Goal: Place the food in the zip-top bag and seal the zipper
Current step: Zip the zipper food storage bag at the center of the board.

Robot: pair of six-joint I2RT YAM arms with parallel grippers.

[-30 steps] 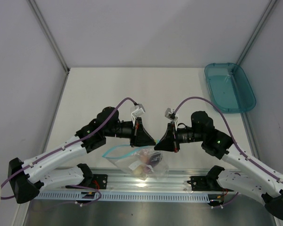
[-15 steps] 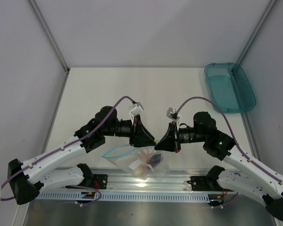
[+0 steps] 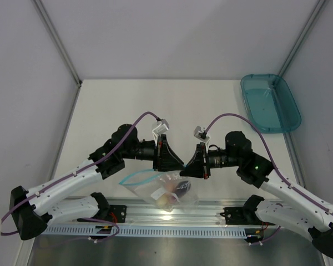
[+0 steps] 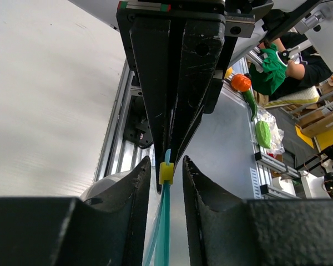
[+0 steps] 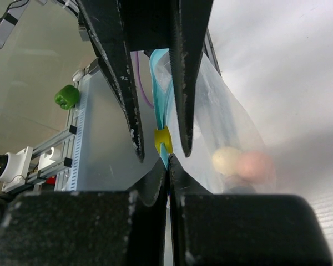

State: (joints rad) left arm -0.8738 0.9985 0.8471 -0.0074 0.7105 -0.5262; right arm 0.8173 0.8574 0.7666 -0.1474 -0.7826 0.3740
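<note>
The left gripper (image 3: 176,162) and the right gripper (image 3: 188,168) meet almost tip to tip. Just below their tips is the clear bag (image 3: 153,189), with the food (image 3: 175,191) inside it: one dark piece and some paler ones. The teal zipper (image 3: 134,176) curves away under the left gripper. A teal tray (image 3: 269,103) sits well beyond the right gripper, at the far edge of the table (image 3: 127,105).

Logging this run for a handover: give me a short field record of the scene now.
bag: near edge, between the grippers
food: inside bag
zipper: teal, yellow slider on it
left gripper: open, straddling slider
right gripper: shut on zipper
tray: far right, apart from bag
</note>
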